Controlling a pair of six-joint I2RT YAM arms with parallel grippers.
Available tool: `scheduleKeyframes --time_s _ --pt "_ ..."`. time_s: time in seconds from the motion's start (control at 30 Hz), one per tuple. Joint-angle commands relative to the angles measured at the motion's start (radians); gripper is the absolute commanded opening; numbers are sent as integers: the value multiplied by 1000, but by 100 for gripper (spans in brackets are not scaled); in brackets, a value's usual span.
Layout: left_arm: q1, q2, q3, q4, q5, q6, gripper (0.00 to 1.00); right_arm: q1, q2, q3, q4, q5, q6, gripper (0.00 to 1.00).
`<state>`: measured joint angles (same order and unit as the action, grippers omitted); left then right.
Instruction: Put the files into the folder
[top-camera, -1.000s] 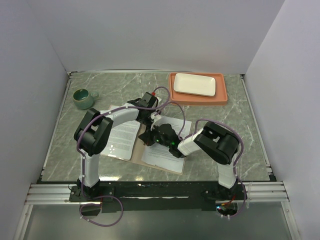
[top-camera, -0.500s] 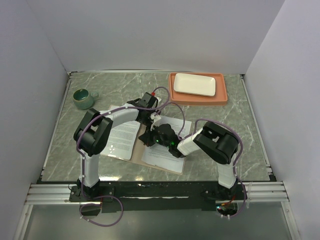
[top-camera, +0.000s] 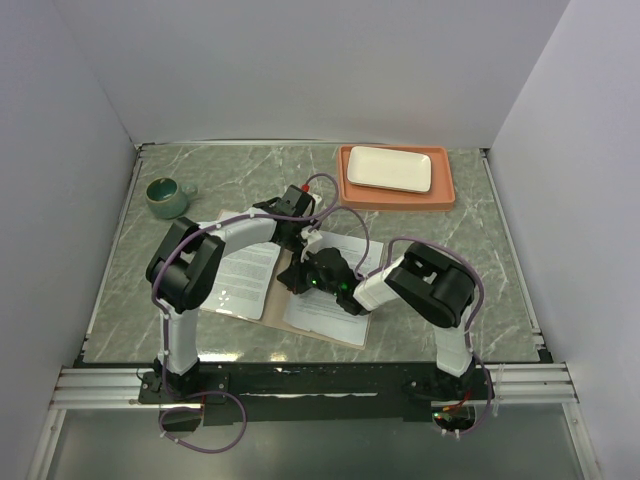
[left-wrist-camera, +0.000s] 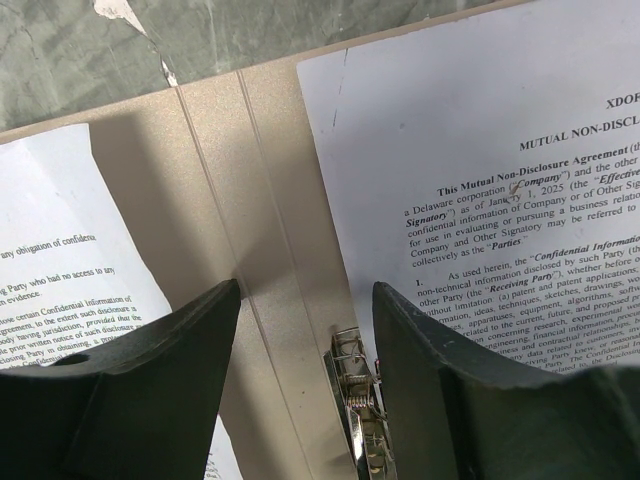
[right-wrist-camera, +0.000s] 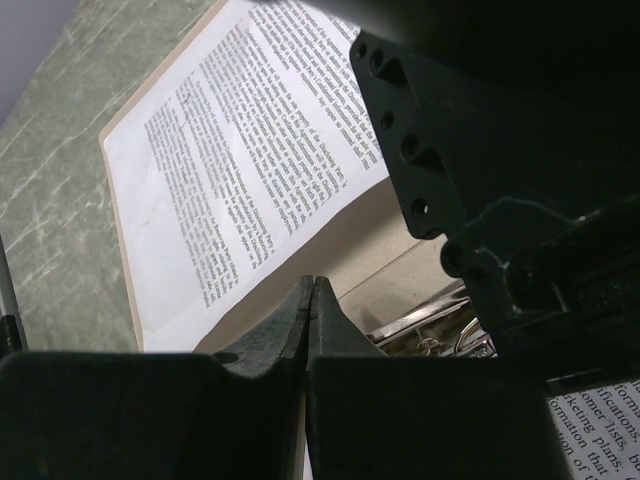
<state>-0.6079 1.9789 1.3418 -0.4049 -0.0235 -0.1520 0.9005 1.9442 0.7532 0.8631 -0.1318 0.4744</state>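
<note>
The tan folder (top-camera: 333, 335) lies open at the table's middle. One printed sheet (top-camera: 240, 280) rests on its left half and another (top-camera: 318, 310) on its right half. In the left wrist view, my left gripper (left-wrist-camera: 306, 290) is open and empty, its jaws standing on either side of the folder's crease (left-wrist-camera: 250, 200) and a metal clip (left-wrist-camera: 358, 400), between the two sheets (left-wrist-camera: 480, 150) (left-wrist-camera: 60, 270). My right gripper (right-wrist-camera: 312, 282) is shut on nothing, low over the folder (right-wrist-camera: 370, 240) beside a sheet (right-wrist-camera: 230, 170) and close to the left gripper (top-camera: 300, 238).
A salmon-orange tray (top-camera: 445, 192) holding a white rectangular plate (top-camera: 390, 168) stands at the back right. A green mug (top-camera: 166, 196) sits at the back left. White walls enclose the table on three sides.
</note>
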Motion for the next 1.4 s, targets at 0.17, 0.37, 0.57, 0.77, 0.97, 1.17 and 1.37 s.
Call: scheduleKeyframes --time_s 0.17,0.37,0.57,0.77,0.97,1.17,1.37 --pt "10 28 -58 -48 27 -15 62 11 73 -51 -260 11 0 0" --pt "11 29 -67 -45 25 -14 62 9 75 -58 -272 29 13 0" --pt "14 26 -75 -41 27 -17 62 9 91 -63 -291 34 26 0" --pt "14 26 -82 -35 27 -15 62 11 94 -77 -308 64 35 0" --pt "16 26 -84 -34 27 -15 62 8 94 -89 -309 84 41 0" --pt "20 23 -84 -34 27 -12 62 8 105 -101 -302 81 53 0" --pt "23 20 -95 -29 27 -11 61 -3 124 -114 -288 69 61 0"
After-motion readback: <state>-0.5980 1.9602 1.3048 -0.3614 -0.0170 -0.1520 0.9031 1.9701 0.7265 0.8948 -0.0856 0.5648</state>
